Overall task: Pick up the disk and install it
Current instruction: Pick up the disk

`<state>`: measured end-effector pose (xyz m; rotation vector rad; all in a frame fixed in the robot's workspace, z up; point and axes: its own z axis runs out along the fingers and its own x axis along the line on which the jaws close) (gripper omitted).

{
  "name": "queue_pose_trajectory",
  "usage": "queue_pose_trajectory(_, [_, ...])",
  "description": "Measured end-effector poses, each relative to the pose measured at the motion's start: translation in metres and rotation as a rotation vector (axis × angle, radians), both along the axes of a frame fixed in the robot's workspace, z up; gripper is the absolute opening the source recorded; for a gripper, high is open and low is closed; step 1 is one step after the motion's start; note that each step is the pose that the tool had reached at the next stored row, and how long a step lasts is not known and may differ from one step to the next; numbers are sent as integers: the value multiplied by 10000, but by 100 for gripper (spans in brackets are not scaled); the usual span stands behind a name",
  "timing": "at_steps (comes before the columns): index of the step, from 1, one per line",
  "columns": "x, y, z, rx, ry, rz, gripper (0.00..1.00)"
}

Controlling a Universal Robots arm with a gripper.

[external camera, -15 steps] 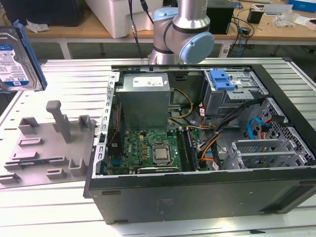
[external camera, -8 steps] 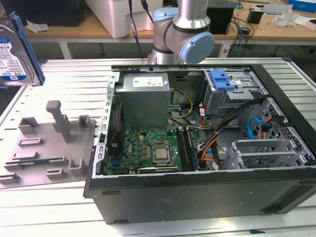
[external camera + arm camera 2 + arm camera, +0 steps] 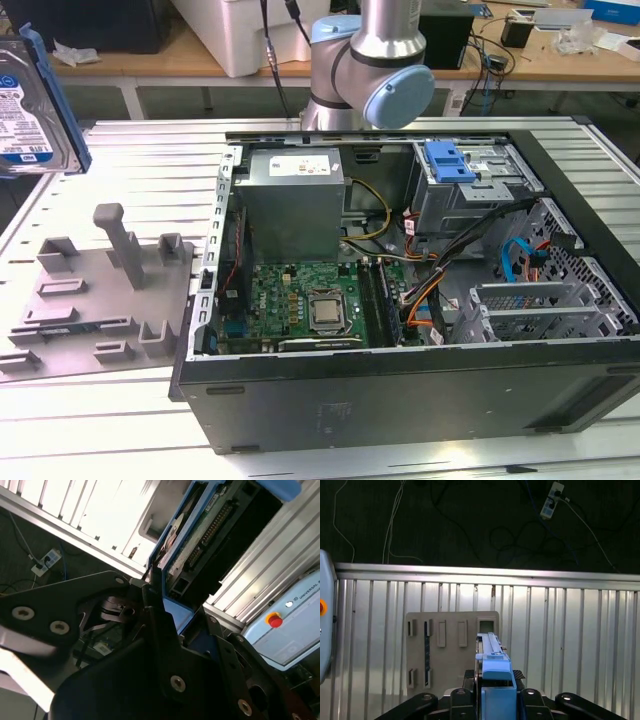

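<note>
The gripper (image 3: 172,611) is clamped on the disk (image 3: 200,535). In both wrist views its black fingers (image 3: 462,697) press against either side of the blue carrier frame (image 3: 497,680), and the drive stands on edge between them.

In the exterior view the disk (image 3: 30,105) hangs in the air, clear of the slatted aluminium table (image 3: 150,160). It sits at about ten o'clock from the open computer case (image 3: 400,400), cut off by the exterior view's left edge, with its white-and-blue label facing the camera.

The grey fixture plate (image 3: 70,300) lies flat on the table at roughly six o'clock from the disk and nine o'clock from the case. In the first wrist view this plate (image 3: 450,650) lies beneath the held drive.

Inside the case, the grey power supply (image 3: 290,205) sits at about eleven o'clock of the interior. A blue bracket (image 3: 450,160) sits on the drive bay at one o'clock, and the motherboard (image 3: 310,300) lies at about seven o'clock. The robot arm (image 3: 375,60) rises at twelve o'clock – just behind the case.
</note>
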<state>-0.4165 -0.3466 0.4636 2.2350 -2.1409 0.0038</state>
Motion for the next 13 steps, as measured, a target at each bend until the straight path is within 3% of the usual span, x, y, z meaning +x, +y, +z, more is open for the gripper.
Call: queue_pose_trajectory(13, [348, -32, 95, -3, 5, -27, 37])
